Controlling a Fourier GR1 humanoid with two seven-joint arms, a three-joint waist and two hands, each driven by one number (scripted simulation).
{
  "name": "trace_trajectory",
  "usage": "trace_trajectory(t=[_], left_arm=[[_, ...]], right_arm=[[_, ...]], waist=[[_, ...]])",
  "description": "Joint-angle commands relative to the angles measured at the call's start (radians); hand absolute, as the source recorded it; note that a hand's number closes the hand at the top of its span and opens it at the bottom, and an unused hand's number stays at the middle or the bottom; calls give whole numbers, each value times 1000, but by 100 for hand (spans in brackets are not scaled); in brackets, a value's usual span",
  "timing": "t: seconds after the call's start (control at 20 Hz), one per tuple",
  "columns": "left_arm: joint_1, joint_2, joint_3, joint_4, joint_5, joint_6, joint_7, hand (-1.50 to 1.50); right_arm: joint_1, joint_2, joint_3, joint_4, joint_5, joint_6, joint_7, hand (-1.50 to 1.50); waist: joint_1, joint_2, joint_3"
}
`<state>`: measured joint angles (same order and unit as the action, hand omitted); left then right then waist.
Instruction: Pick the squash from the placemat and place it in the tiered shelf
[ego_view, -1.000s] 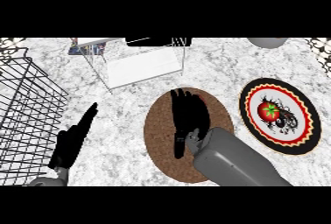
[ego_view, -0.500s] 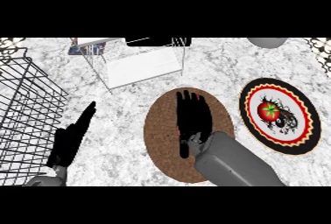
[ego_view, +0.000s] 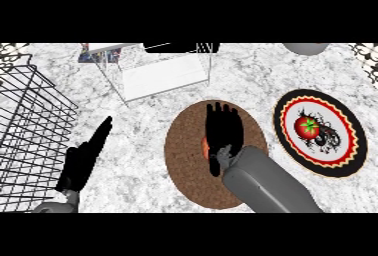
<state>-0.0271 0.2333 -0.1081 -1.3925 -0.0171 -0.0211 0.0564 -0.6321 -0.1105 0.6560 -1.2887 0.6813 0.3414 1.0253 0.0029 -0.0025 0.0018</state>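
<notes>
While your right hand (ego_view: 221, 132) lies flat over the middle of the brown placemat (ego_view: 184, 150), its fingers (ego_view: 219, 116) stretch straight and close together toward the mat's far edge, curled around nothing. You can see only a small orange sliver of the squash (ego_view: 204, 146) at the left side of that palm, on the placemat; the hand covers the rest, and you cannot tell whether the palm touches it. Behind the hand, your grey right forearm (ego_view: 266, 182) crosses the placemat's near right part and leaves the view at the lower edge. To the left of the placemat, well apart from it, your left hand (ego_view: 83, 161) rests open, fingers straight and together, angled up toward the far right. Farther left of the placemat than that hand stands a black wire basket, its bars filling the left side of the view. To the right of the placemat, just beside it, you have a round patterned plate (ego_view: 353, 150) with a red tomato (ego_view: 308, 126) on it. Beyond the placemat's far edge sits the tiered shelf (ego_view: 162, 75), with a grey object (ego_view: 304, 48) farther to the right, cut off at the top.
</notes>
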Motion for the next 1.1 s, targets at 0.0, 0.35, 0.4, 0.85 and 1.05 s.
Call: trace_trajectory(t=[0.0,0.35,0.4,0.85,1.05], left_arm=[[32,-48,-28,77,-54,29,-82,0],[-2,15,68,48,6,-52,-45,0],[-7,-29,6,-14,-45,3,40,0],[-2,-28,49,54,-25,-36,-29,0],[-28,-43,39,80,-60,-25,-36,0]], right_arm=[[-27,47,-41,6,32,77,96,-150],[33,72,-71,138,153,14,-45,-150],[95,106,-21,118,174,-7,-1,-150],[-29,109,-113,269,169,-25,-239,150],[27,109,-37,252,236,-116,-216,150]], waist=[[-1,2,-2],[0,3,-2],[-1,2,-2],[8,6,-2],[4,4,-2]])
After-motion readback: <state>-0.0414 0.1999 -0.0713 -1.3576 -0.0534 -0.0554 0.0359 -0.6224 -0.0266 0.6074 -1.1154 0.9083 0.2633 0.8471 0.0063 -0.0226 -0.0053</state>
